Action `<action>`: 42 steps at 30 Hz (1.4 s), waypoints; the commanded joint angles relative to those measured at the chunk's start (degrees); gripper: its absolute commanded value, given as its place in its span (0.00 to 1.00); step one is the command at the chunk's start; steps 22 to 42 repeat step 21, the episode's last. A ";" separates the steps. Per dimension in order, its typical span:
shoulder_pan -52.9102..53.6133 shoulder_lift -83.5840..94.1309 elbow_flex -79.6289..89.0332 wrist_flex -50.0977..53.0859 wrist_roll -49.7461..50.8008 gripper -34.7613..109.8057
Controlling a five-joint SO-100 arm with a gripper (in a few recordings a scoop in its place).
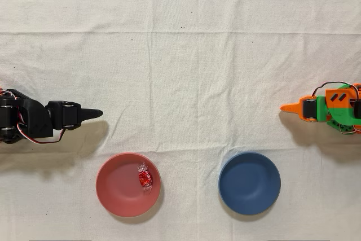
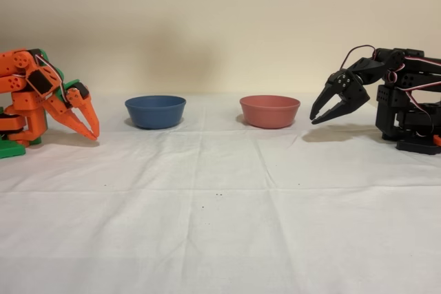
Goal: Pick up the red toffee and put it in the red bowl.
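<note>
Resting inside the red bowl, toward its right side in the overhead view, is the red toffee. My hand hangs beside the bowl, fingers slightly spread, holding nothing, above the table.

A shiny red toffee, salmon-red bowl, blue bowl and plain off-white cloth.
</note>
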 commanded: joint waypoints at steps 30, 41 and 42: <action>0.62 1.05 1.23 0.62 0.53 0.25; 0.62 1.05 1.23 0.62 0.53 0.25; 0.62 1.05 1.23 0.62 0.53 0.25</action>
